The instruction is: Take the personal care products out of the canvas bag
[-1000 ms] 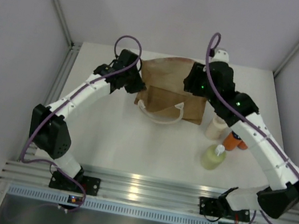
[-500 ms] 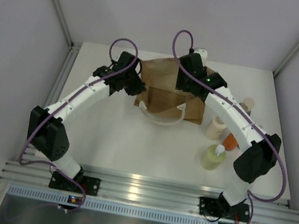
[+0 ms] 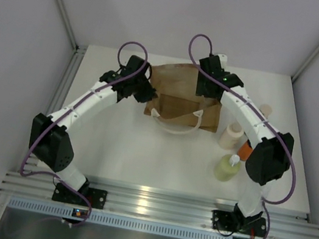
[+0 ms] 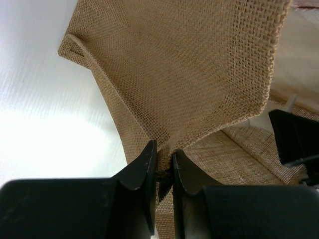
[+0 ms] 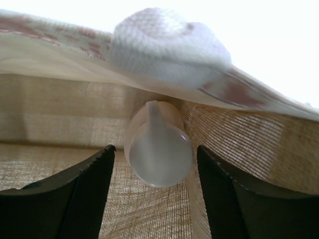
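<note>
Pinching the canvas bag by its soft rim at lower centre, the left gripper is almost closed, while the right gripper, wide open and empty, flanks a pale-capped bottle mid-frame inside the bag, likely light and slick, best gripped below the cap.

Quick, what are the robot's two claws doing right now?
Left gripper: closed, pinching the edge of the canvas bag.
Right gripper: open, a pale bottle cap between its fingers, not gripped.

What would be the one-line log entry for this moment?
left gripper: shut on canvas bag edge | right gripper: open, flanking pale-capped bottle inside bag | bottle not yet gripped
</note>
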Controlling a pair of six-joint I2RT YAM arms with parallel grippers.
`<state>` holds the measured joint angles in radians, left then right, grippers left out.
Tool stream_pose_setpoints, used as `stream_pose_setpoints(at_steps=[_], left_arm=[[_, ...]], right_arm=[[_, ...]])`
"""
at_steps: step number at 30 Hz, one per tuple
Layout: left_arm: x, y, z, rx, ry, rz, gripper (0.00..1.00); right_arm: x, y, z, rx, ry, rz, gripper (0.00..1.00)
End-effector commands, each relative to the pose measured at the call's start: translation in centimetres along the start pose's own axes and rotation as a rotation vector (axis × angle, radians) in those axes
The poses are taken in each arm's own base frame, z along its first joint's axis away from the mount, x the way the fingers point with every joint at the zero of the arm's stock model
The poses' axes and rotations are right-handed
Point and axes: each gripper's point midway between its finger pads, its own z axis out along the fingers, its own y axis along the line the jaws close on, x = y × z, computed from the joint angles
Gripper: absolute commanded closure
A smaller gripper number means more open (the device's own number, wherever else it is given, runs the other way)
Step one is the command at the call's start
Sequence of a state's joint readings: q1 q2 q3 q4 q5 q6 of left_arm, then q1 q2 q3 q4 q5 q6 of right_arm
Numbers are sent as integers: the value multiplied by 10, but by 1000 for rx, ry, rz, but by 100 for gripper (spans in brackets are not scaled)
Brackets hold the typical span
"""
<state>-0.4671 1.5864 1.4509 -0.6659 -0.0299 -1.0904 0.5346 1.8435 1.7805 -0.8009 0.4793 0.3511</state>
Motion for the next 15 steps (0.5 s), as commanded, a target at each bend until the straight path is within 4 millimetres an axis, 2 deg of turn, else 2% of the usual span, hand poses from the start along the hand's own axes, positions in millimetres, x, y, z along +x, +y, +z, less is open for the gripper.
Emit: stream_pose_setpoints(at_steps=[1, 5, 8, 9, 11, 15], left_arm=[[9, 4, 4, -19, 31, 10, 100], [10, 5, 8, -23, 44, 21, 100], [11, 5, 10, -25, 47, 26, 100], [10, 5, 10, -25, 46, 30, 100], [9, 4, 11, -26, 41, 39, 100], [7, 1, 12, -22, 38, 49, 100]], right_arm=[[-8, -5, 9, 17, 6, -49, 33], [-3, -7, 22, 4, 37, -46, 32], [-3, -9, 25, -2, 44, -47, 45], [-4, -9, 25, -3, 43, -47, 53], [-5, -9, 23, -7, 40, -46, 58], [-7, -11, 21, -10, 35, -48, 85]])
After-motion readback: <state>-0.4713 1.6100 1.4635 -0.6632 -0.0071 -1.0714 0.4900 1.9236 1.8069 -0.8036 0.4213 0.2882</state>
